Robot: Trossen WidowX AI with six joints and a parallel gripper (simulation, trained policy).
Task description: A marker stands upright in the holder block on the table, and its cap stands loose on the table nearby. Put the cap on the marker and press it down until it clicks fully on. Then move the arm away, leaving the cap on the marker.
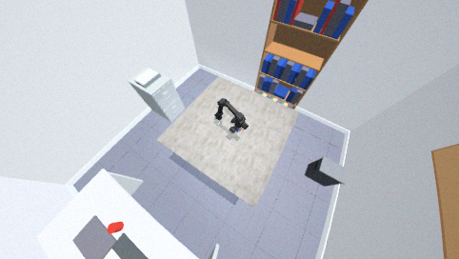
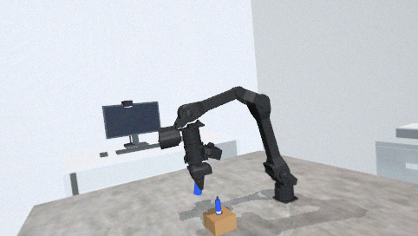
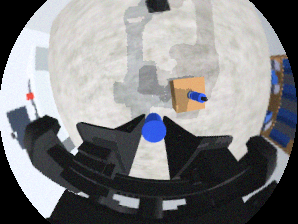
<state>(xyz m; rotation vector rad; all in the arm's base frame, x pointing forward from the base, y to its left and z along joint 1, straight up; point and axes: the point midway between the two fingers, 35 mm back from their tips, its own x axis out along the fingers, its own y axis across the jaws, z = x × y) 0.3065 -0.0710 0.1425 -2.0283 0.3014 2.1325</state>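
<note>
Hanging from the arm in the lower middle of the exterior frame, the cap [image 2: 198, 189] [image 3: 154, 129] shows as a plain, saturated blue piece, rounded like a short cylinder. From the wrist, just below the centre, I see its circular end as a flat blue disc, with a darker blue side behind it. The end effector [image 2: 199, 184] [image 3: 154, 117] is partly closed, its black, tapering fingers gripping the cap between them, and the cap is off the tabletop [image 1: 200, 129] [image 2: 143, 208] [image 3: 90, 55].

At the bottom centre of the exterior frame, the marker [image 2: 218, 206] [image 3: 197, 96] stands upright and uncapped, blue-bodied with a dark tip and a pale band low down. It sits in the tan holder block [image 2: 220, 223] [image 3: 181, 102], right of centre in the wrist frame. The cap is up and to the left of the marker in the exterior frame, apart from it.
</note>
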